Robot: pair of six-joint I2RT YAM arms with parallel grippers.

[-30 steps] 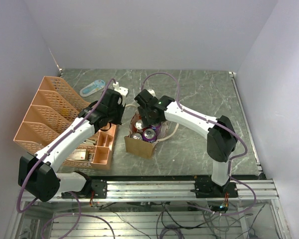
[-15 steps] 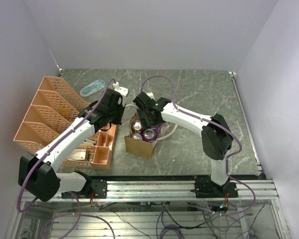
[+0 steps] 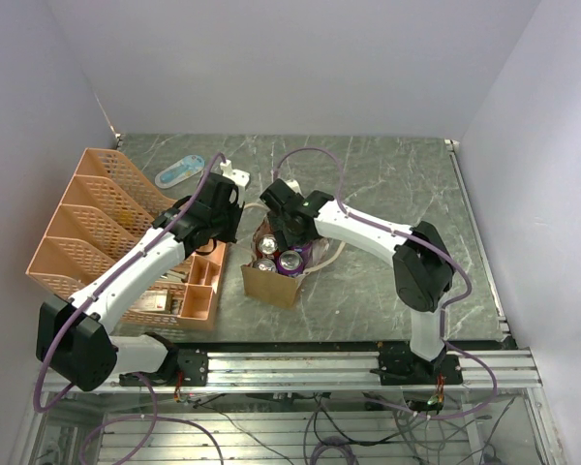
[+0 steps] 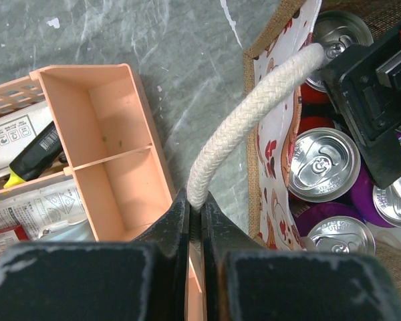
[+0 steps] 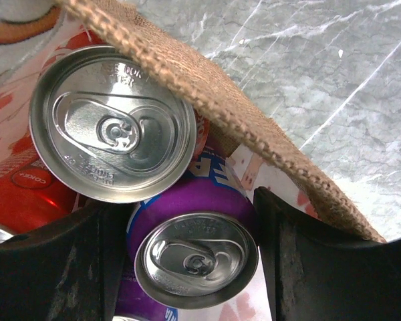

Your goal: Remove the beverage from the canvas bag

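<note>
The canvas bag [image 3: 274, 278] stands mid-table, tan with a white, red-patterned side [image 4: 277, 167], and holds several cans. My left gripper [image 3: 234, 218] is shut on its cream rope handle [image 4: 254, 107], pinched between the fingertips [image 4: 195, 204] beside the bag's left rim. My right gripper [image 3: 289, 242] reaches down into the bag. In the right wrist view its fingers [image 5: 190, 221] stand on both sides of a purple can [image 5: 196, 257] and appear to touch it. A red can [image 5: 113, 124] lies against the purple one, under the bag's burlap rim [image 5: 207, 100].
An orange plastic organizer [image 3: 97, 223] sits left of the bag, its small compartments [image 4: 113, 134] close to my left fingers; it holds packets and a yellow highlighter [image 4: 33, 164]. A blue-white object [image 3: 179, 171] lies at the back. The bag's other rope handle [image 3: 331, 254] hangs right.
My right gripper has shifted slightly lower into the bag around the cans. The left gripper has kept its hold on the handle.
</note>
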